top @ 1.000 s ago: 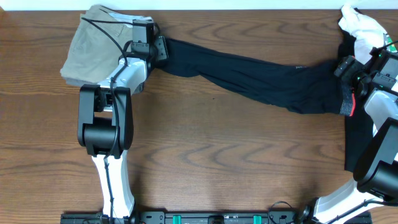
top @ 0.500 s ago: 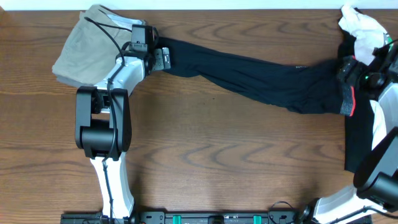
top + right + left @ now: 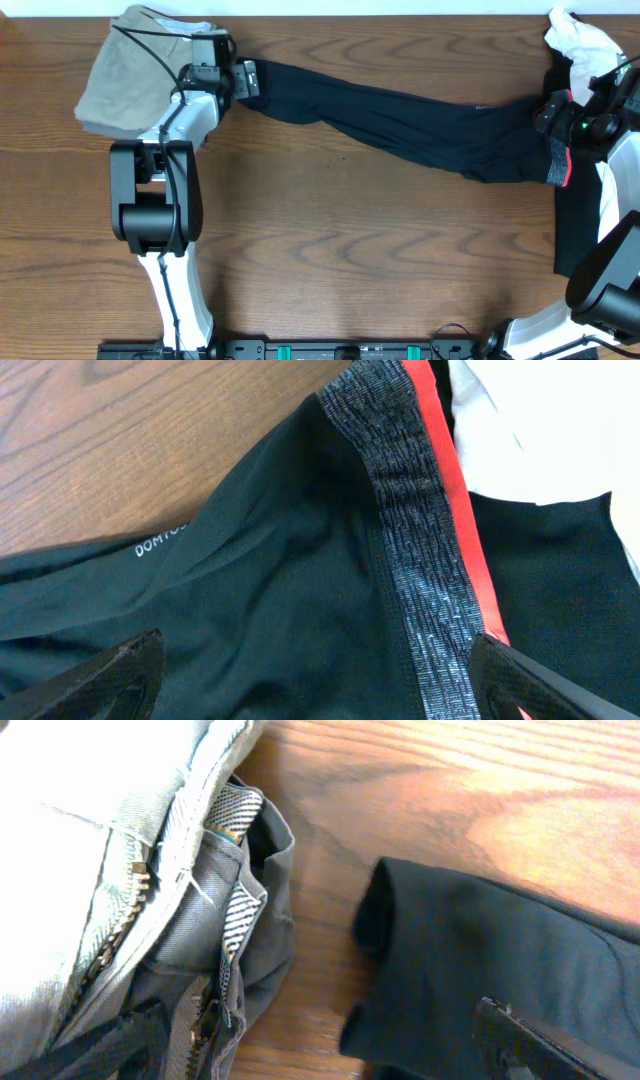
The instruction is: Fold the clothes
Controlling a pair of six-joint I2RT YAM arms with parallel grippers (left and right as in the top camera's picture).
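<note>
Overhead, long black stretchy leggings (image 3: 420, 125) are shown stretched lengthwise and unfolded across the brown wood-grain table (image 3: 350, 250). They run from a leg cuff at far left to the waistband at right, and a further black portion is seen running toward the near side along the right edge.

The left gripper (image 3: 245, 80) is placed at the cuff end, just beside the folded khaki cotton trousers (image 3: 120, 75) that lie at far left. In the left wrist view the cuff is seen lying flat on the wood, apart from the trousers, whose open metal zip (image 3: 110, 935) and striped lining are exposed. One dark finger (image 3: 540, 1040) is visible above the black fabric. The jaws are spread wide and nothing is clamped between them.

The right gripper (image 3: 555, 110) is positioned over the waistband end, near a crumpled white garment (image 3: 580, 40) at far right. In the right wrist view the grey ribbed waistband with a red stripe (image 3: 420, 540) is seen running between the two dark fingers (image 3: 100, 680), which are set far apart at the lower corners. The fabric is not pinched. Small white lettering (image 3: 160, 545) is printed on the black cloth.
</note>
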